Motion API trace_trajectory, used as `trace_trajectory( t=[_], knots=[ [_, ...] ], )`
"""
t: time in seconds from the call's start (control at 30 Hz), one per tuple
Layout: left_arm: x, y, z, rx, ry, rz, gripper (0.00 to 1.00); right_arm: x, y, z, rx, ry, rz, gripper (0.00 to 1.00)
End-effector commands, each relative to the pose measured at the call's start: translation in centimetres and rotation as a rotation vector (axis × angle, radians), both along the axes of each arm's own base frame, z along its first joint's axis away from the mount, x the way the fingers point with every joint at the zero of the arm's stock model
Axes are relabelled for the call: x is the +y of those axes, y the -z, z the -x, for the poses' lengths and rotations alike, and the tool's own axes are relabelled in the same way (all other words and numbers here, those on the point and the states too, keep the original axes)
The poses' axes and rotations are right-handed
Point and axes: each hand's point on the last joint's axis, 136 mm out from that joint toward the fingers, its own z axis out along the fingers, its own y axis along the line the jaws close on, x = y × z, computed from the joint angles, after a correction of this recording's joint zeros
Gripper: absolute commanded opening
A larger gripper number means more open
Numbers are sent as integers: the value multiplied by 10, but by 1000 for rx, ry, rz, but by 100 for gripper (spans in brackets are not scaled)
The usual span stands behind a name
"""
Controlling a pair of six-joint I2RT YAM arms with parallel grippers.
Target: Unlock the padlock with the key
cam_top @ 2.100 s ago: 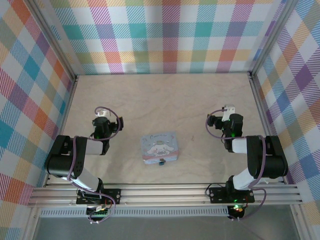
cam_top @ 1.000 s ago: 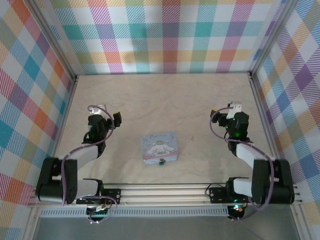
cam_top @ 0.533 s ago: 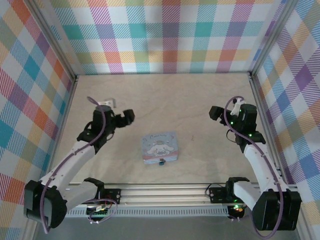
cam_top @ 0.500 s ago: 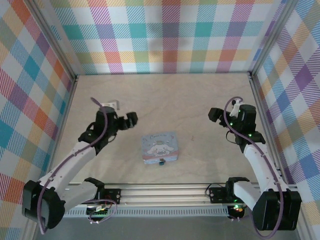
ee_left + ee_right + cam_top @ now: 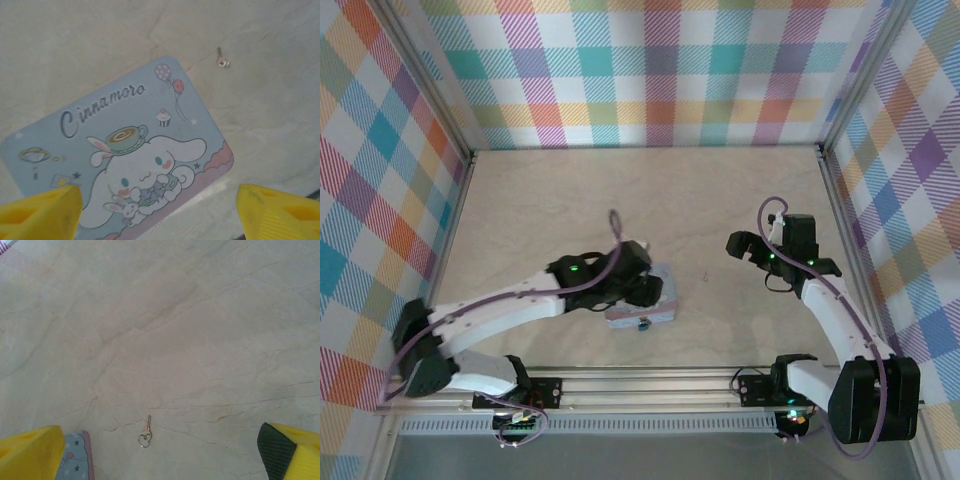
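Note:
A tiny dark padlock (image 5: 643, 323) hangs at the near edge of the pastel blue cartoon tin (image 5: 667, 291). My left gripper (image 5: 648, 284) hovers over that tin, open. In the left wrist view its yellow fingertips (image 5: 40, 212) flank the tin lid (image 5: 125, 160), and the padlock is out of sight there. The small key (image 5: 146, 432) on its ring lies flat on the table right of the tin, also seen as a speck, the key (image 5: 222, 60). My right gripper (image 5: 740, 245) is open above and beyond the key, with nothing between its fingers (image 5: 292, 452).
The beige marbled table (image 5: 650, 190) is boxed in by plaid walls on three sides. An aluminium rail (image 5: 650, 385) runs along the near edge. A corner of the tin (image 5: 77, 460) shows at the bottom left of the right wrist view.
My left arm has swung far to the right and now hangs over the tin. My right gripper has shifted a little left and nearer, toward the key. The tin, padlock and key have not moved.

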Motion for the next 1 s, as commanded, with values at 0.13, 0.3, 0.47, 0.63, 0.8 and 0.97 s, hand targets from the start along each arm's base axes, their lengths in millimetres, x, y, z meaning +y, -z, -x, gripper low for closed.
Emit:
trace_trajectory(
  t=[0.13,0.3,0.47,0.63,0.8,0.97],
  knots=[
    [-7,36,-7,26,-50,-211,79,0,-8,1,-28,-9,18,100],
    [-3,45,-12,36,-106,-237,77,-2,-9,-1,-37,-5,24,100],
    [8,58,-16,68,-152,-255,76,-1,-8,-1,-32,-5,25,100],
    [13,75,-17,134,-165,-211,76,-2,-7,-1,-32,0,28,100],
    [18,94,-23,167,-153,-232,76,-2,-6,-1,-30,-2,26,100],
    [22,111,-35,165,-102,-272,72,0,-5,-1,-21,-9,17,100]
  ],
)
